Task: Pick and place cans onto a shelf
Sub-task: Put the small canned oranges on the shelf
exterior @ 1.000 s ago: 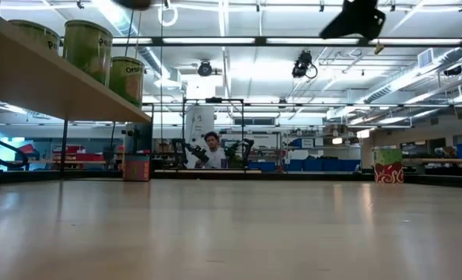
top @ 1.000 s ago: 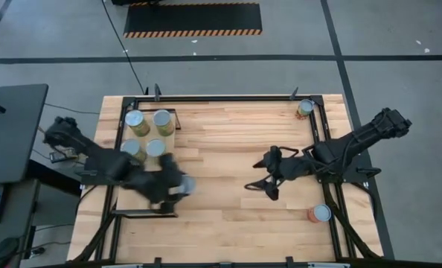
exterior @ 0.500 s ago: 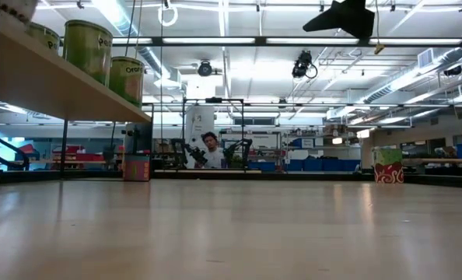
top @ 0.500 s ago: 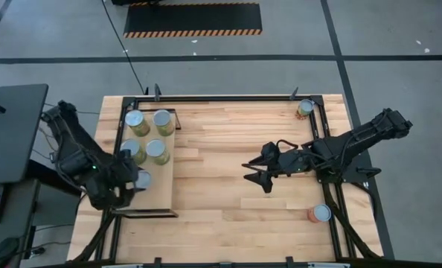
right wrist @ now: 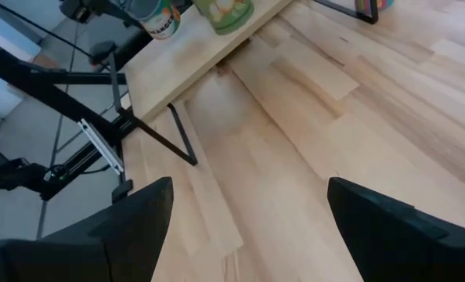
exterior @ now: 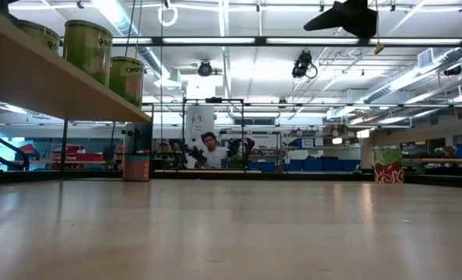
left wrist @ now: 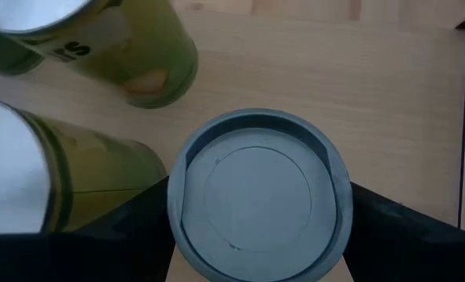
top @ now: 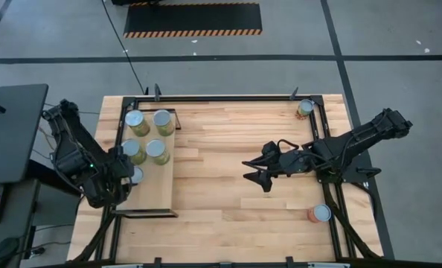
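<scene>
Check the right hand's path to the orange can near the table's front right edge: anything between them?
Nothing visible. The right hand, open, hangs above bare tabletop mid-table. The orange can stands alone by the right frame rail, with only planks between. The right arm's own forearm lies farther back, off that line.
</scene>
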You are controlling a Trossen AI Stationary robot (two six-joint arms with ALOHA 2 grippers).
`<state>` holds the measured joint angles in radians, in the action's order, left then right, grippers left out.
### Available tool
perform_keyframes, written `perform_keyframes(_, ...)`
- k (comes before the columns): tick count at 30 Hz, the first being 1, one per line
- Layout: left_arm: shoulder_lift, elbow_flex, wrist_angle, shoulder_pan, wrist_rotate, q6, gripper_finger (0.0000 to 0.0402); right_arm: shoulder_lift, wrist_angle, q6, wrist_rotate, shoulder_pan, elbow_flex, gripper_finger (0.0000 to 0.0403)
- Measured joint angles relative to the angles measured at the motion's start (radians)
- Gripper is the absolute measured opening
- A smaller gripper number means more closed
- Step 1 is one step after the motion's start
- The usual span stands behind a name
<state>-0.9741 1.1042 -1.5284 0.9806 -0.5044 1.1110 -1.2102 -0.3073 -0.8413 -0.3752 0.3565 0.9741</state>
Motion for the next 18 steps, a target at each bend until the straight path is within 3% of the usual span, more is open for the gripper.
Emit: perform_keyframes(18,0.009,-0.074,0.026,0.0,0.052,0.028,0.0312,0.0,0.0,0.005,-0.002,0.0,0.0,0.0347)
